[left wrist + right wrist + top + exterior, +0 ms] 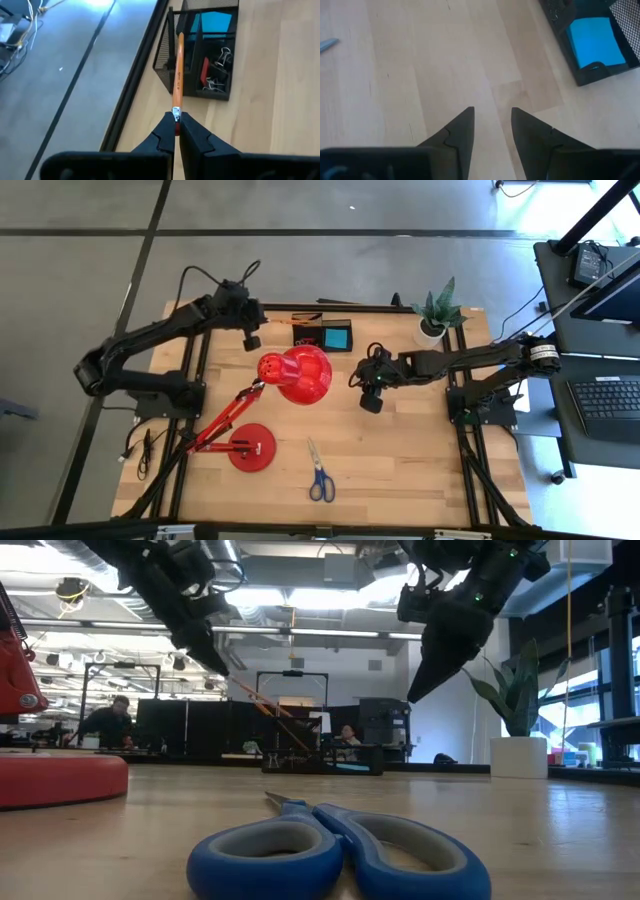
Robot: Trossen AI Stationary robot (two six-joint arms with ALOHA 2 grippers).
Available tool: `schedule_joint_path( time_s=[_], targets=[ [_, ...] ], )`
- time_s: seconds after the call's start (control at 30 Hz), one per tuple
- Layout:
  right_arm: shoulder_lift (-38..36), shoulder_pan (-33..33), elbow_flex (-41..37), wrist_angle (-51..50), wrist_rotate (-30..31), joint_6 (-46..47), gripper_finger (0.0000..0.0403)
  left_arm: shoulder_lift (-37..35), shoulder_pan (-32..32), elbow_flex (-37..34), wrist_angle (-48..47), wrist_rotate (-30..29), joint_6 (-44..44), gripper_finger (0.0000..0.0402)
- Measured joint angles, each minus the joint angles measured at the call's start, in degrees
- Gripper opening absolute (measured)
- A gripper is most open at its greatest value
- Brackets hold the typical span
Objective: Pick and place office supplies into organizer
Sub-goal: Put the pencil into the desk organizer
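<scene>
You have the left tool [176, 131] clenched on a pencil [178, 75] above the organizer [210, 55] at the table's far edge, the right tool [492, 131] released and empty, scissors [319, 473] still unplaced near.

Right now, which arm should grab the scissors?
Right, probably. Its gripper is open and empty over bare table; the left gripper is shut on a pencil by the organizer, farther from the scissors.

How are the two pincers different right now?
The left pincer is shut on a pencil and sits by the table's far edge, beside the black mesh organizer. The right pincer is open and empty, over bare wood near the table's middle. Both are dark, two-fingered, and held above the table.
</scene>
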Motion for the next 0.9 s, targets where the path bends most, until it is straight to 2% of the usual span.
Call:
schedule_joint_path(
  time_s=[0.2,0.43,0.9],
  targets=[
    [0.0,0.0,0.0,0.0,0.0,0.0,0.0132,3.8,0.5,5.9,-3.2,0.4,0.3,0.0003],
    [0.0,0.0,0.0,0.0,0.0,-0.5,0.0132,11.2,0.5,14.4,-13.8,-0.4,0.7,0.0003],
    [0.0,0.0,0.0,-0.1,0.0,-0.7,0.0132,20.5,-0.3,19.4,-13.6,-0.2,2.2,0.0004]
  ],
)
